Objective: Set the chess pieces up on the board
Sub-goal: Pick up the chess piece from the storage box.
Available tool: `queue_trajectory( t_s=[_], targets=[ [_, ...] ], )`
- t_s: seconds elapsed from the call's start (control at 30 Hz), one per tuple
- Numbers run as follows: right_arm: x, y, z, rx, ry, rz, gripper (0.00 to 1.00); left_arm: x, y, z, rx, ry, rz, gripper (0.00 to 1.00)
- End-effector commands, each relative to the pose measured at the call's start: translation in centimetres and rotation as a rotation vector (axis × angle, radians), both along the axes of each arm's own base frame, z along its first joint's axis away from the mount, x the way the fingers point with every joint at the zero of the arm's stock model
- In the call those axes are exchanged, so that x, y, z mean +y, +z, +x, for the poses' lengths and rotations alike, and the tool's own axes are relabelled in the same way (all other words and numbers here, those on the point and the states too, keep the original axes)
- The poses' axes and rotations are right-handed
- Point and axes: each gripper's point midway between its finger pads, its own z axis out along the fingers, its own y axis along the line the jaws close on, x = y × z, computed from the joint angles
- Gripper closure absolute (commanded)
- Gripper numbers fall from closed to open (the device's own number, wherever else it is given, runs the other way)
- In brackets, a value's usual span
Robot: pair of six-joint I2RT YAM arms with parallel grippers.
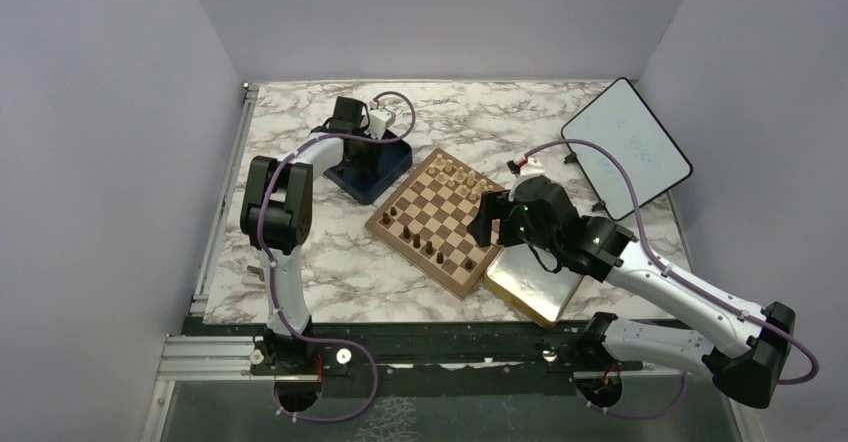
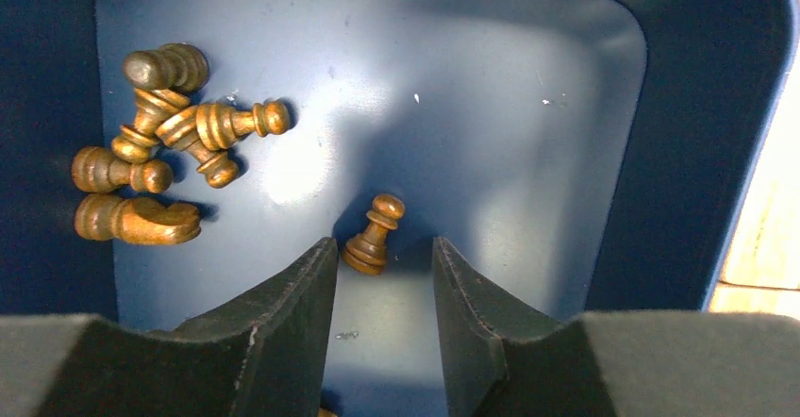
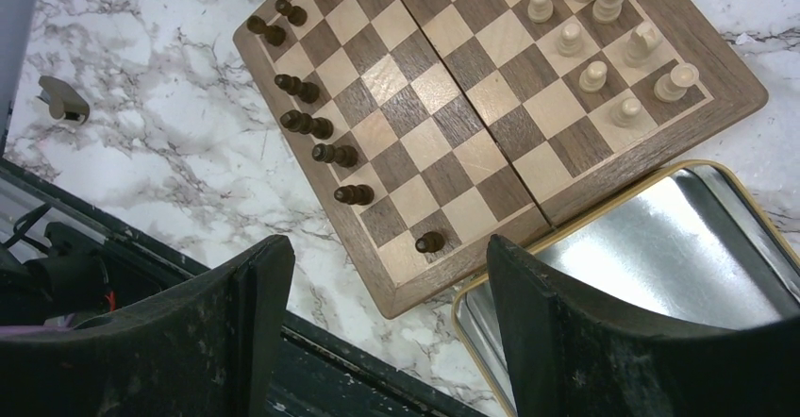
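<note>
Chess pieces (image 2: 222, 125) lie heaped in the box's (image 2: 566, 106) left corner. One pawn (image 2: 377, 228) lies untouched between my left gripper's (image 2: 384, 252) half-spread jaws. More line the board (image 3: 453, 125), count unclear. My right gripper (image 3: 387, 247) gapes wide, empty, beside a cut-off tray (image 3: 660, 238).

Top: high overhead, looking down. Left wrist: close inside box (image 2: 491, 106). Right wrist: above board (image 3: 443, 115), shared with top.

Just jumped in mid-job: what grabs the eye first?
The left gripper hangs open inside the dark blue box, lined up on a lone dark pawn, with more pieces heaped near one wall. On the chessboard mid-table, dark chessmen line one edge while the open right gripper hovers over its corner beside the metal tray.
</note>
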Motion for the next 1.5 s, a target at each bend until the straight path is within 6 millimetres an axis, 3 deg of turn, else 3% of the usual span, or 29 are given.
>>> queue_trajectory(
  t_s=[0.0,0.43,0.87,1.17,1.3,1.47],
  targets=[
    [-0.8,-0.2,-0.1,-0.013,-0.023,-0.021,0.21,0.0,0.1,1.1,-0.023,-0.003,-0.005,0.59],
    [-1.1,-0.4,-0.2,-0.015,-0.029,-0.023,0.20,0.4,0.5,1.1,-0.032,0.008,0.011,0.74],
    [-0.7,-0.4,-0.3,-0.012,-0.019,-0.001,0.21,0.9,4.1,1.2,-0.082,0.087,-0.016,0.78],
    [-0.5,-0.8,-0.4,0.000,-0.011,0.003,0.21,1.5,5.1,1.3,-0.100,0.122,-0.012,0.78],
    [-0.4,-0.8,-0.4,-0.001,-0.016,0.008,0.20,1.2,6.9,1.2,-0.120,0.140,-0.049,0.78],
    [0.4,-0.6,-0.1,0.014,-0.030,0.050,0.21,-0.4,11.2,0.2,-0.165,0.122,-0.162,0.79]
  ],
)
